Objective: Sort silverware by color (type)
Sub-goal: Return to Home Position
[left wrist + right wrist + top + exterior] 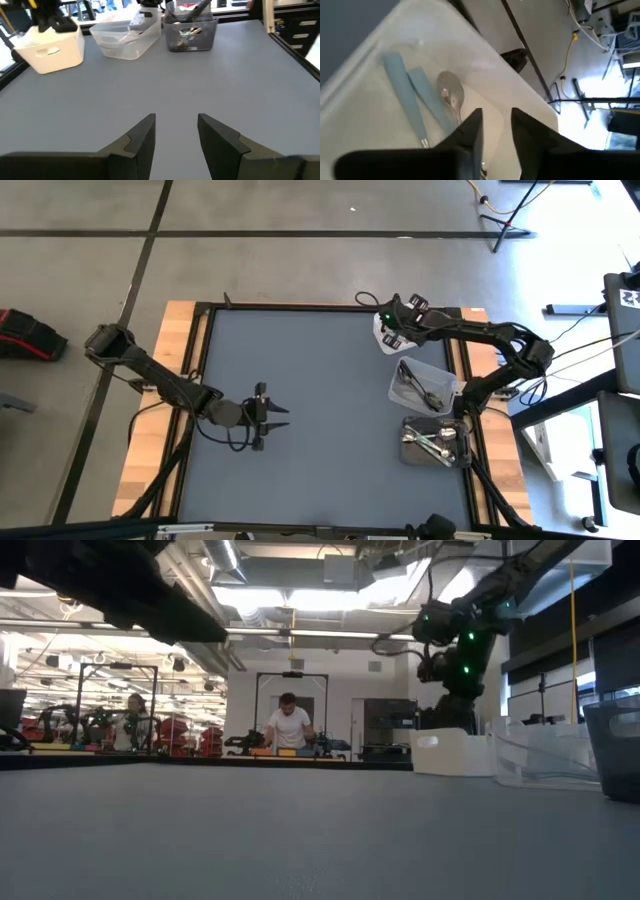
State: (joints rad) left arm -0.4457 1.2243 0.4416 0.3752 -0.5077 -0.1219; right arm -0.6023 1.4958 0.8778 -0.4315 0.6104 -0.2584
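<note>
Now, slim pale-blue spoons (405, 100) in smooth white bin (450, 40).

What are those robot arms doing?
Two robot arms sort spoons into bins. The right gripper hovers open and empty over the white bin, where light blue ones lie. The left gripper hangs open over the mat, holding nothing. The clear bin and dark bin next to the white one hold more silverware. No spoons lie on the mat.
</note>
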